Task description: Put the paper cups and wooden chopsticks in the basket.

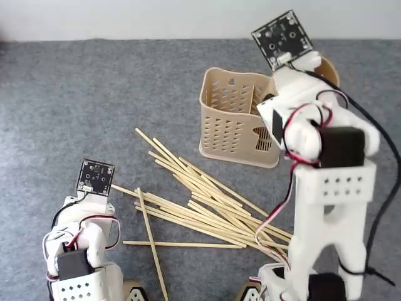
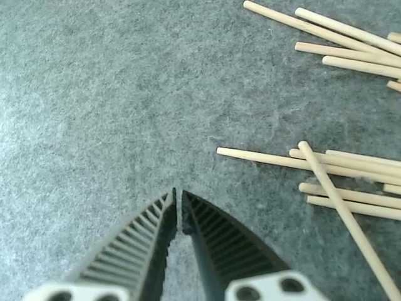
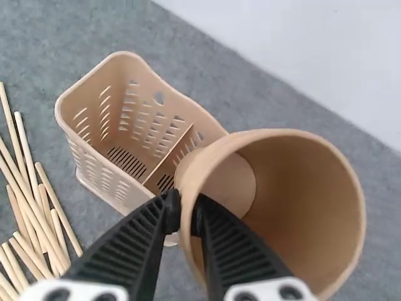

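We see the right tool (image 3: pixel 185 205) clamped on the rim of a paper cup (image 3: pixel 294 200), which is tipped sideways just beside the divided basket (image 3: pixel 106 106). The left tool (image 2: pixel 178 204) is closed on nothing, low over the counter (image 2: pixel 94 94). Wooden chopsticks (image 1: pixel 207 207) lie scattered between the arms, outside the basket.

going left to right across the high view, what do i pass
left arm → basket → paper cup; the chopsticks spread too wide to place
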{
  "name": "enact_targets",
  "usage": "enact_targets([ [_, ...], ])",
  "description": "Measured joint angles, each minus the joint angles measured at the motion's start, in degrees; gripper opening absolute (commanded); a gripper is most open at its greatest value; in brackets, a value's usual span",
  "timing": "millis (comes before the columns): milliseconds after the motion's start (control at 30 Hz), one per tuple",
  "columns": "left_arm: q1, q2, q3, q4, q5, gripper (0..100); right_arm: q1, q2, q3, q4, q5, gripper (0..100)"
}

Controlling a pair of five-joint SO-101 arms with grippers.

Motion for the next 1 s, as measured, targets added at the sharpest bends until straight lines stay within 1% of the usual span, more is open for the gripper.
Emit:
enact_targets([
  [67, 0.00, 0.00, 0.00, 0.00, 0.00, 1, -0.79, 1.85, -0.26, 0.00, 0.00, 2.9],
  [100, 0.00, 0.00, 0.00, 0.00, 0.00, 1, -1.41, 2.73, -0.26, 0.00, 0.00, 5.3],
  [167, 0.00, 0.00, 0.00, 0.00, 0.00, 1, -2.73, 3.69, -0.26, 0.00, -0.26, 12.1],
  [267, 0.00, 0.00, 0.00, 0.00, 0.00, 1, -4.75, 3.96, -0.35, 0.00, -3.52, 22.2],
  [333, 0.00, 0.00, 0.00, 0.00, 0.00, 1, -5.27, 3.96, -0.35, -0.09, -5.19, 25.8],
  [533, 0.00, 0.00, 0.00, 0.00, 0.00, 1, -6.24, 4.13, -5.36, 1.41, -6.42, 25.9],
  [767, 0.00, 0.00, 0.00, 0.00, 0.00, 1, -6.24, 4.04, -16.18, 15.47, -6.77, 25.9],
  [900, 0.00, 0.00, 0.00, 0.00, 0.00, 1, -6.24, 3.60, -16.18, 16.26, -10.46, 25.8],
  [1000, -0.35, 0.00, 0.00, 0.00, 0.00, 1, -5.89, 0.53, -11.87, 16.26, -11.16, 25.8],
])
